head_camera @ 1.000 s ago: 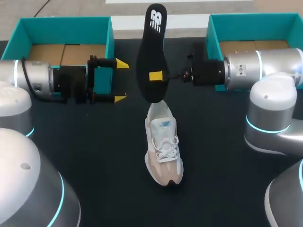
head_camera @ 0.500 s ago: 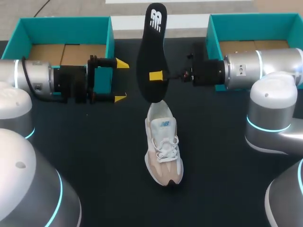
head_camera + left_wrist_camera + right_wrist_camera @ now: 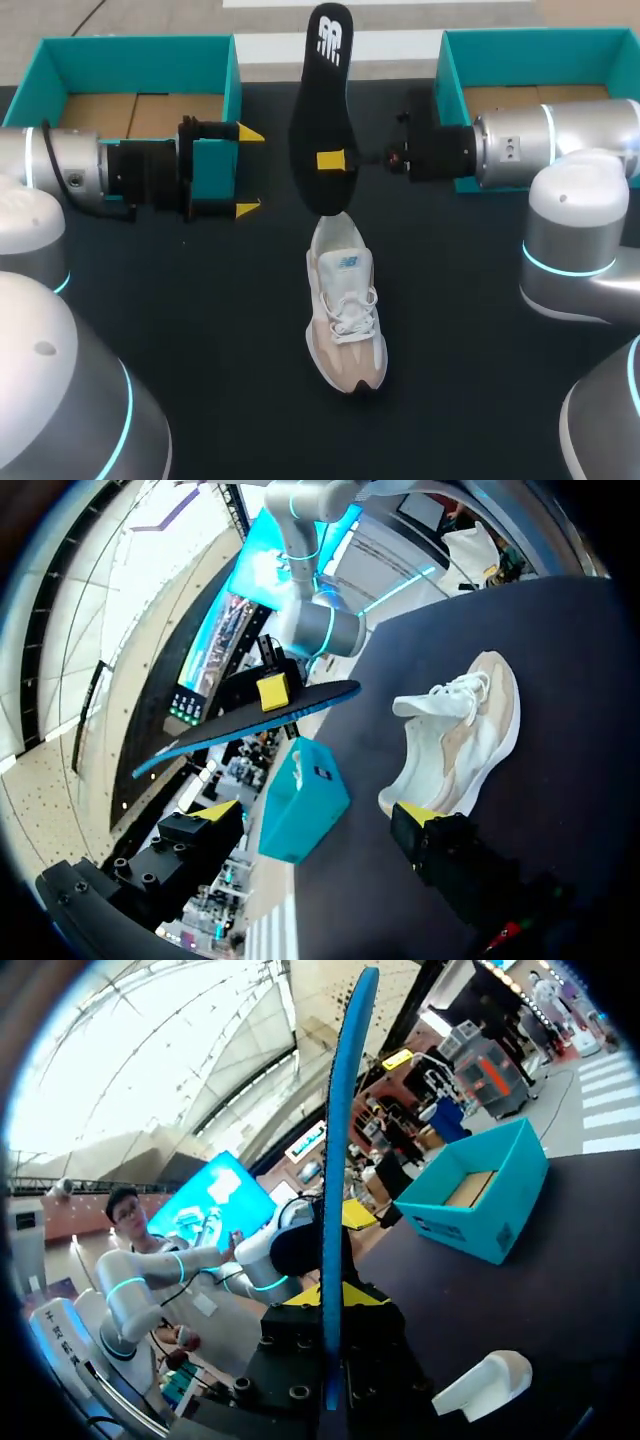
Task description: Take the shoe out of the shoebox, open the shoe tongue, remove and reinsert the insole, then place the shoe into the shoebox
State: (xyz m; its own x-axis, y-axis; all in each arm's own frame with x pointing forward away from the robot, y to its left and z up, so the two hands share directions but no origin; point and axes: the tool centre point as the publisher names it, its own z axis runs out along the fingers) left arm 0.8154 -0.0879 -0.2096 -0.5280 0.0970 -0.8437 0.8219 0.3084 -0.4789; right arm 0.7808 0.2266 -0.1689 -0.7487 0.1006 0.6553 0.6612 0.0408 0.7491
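Backing off a little toward its own side, the left gripper (image 3: 247, 170) now stands further from the insole (image 3: 322, 110). The right gripper (image 3: 331, 160) and the insole it carries have not shifted.

The left jaws are spread wide and hold nothing. A corner of the teal box (image 3: 130, 50) shows between them, but I cannot tell whether the fingers touch it. The insole hangs well ahead of these jaws, and the shoe (image 3: 345, 315) lies ahead and off to one side on the table (image 3: 200, 330).

The right jaws are pressed onto the insole nearer its lower end, pinching it flat from both faces so it stands on edge. Its longer part reaches up past the jaws. Its lower end hangs just over the shoe's heel opening, touching or not I cannot tell.

By my reading the insole is out and reinsertion is next. With the left jaws drawn away, nothing steadies the shoe.
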